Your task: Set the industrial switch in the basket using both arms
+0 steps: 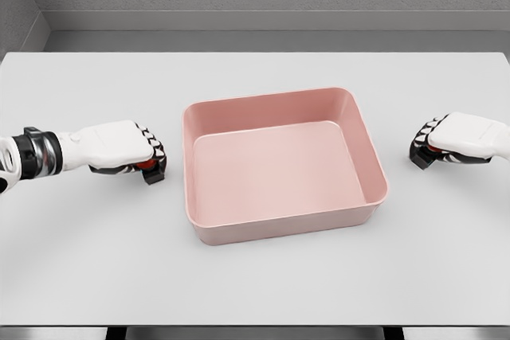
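A pink rectangular basket (360, 149) sits in the middle of the white table. Left of it lies a small black industrial switch with a red button (151, 171). My left hand (150, 158) lies over this switch with its fingers curled around it, hiding most of it. Right of the basket lies a second black switch with a red part (421, 157), and my right hand (429, 146) is closed over it in the same way. Both switches appear to rest on the table, each a short way from a basket wall.
The white table (255, 284) stretches wide in front of and behind the basket. A grey wall runs behind its far edge. The near table edge lies along the bottom of the view.
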Tool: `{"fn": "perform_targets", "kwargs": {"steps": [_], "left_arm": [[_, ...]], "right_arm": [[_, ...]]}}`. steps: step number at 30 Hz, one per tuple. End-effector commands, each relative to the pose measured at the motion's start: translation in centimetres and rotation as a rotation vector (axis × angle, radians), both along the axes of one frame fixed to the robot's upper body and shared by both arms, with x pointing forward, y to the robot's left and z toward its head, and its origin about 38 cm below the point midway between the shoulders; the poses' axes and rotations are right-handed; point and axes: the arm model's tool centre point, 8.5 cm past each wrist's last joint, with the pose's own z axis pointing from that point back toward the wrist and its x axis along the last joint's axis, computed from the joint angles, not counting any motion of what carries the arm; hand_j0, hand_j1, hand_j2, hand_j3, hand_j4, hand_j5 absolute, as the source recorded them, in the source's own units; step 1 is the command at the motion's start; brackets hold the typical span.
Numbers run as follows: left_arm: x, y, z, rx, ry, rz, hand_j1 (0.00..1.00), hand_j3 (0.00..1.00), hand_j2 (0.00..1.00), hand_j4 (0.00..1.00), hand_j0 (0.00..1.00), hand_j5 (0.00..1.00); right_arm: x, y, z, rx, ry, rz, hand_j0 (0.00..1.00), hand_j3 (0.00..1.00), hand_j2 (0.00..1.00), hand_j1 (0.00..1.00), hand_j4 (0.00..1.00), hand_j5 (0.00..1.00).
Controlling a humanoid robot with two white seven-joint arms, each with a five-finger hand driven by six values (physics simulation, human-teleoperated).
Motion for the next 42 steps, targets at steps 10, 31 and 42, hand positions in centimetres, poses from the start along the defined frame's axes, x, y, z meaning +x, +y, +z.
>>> {"fn": "perform_targets", "kwargs": {"steps": [10,31,42], "left_arm": [[0.2,0.2,0.8,0.015,-0.016,-0.009,0.44,0.44,0.44,0.44,0.44,0.44],[1.1,-0.3,10.6,-0.107,-0.119,-0.190,0.42,0.42,0.42,0.42,0.42,0.42],[0.3,-3.9,13.7,-0.236,-0.139,-0.320,0.42,0.42,0.42,0.42,0.42,0.42]], "right_arm": [[0.4,-0.1,1.1,0.004,-0.031,-0.005,0.45,0.45,0.45,0.45,0.45,0.45],[0.0,3.5,7.3,0.054,-0.190,0.116,0.44,0.44,0.44,0.44,0.44,0.44],[-1.0,6.2,10.0,0.093,-0.261,0.204,0.44,0.44,0.44,0.44,0.44,0.44]]}}
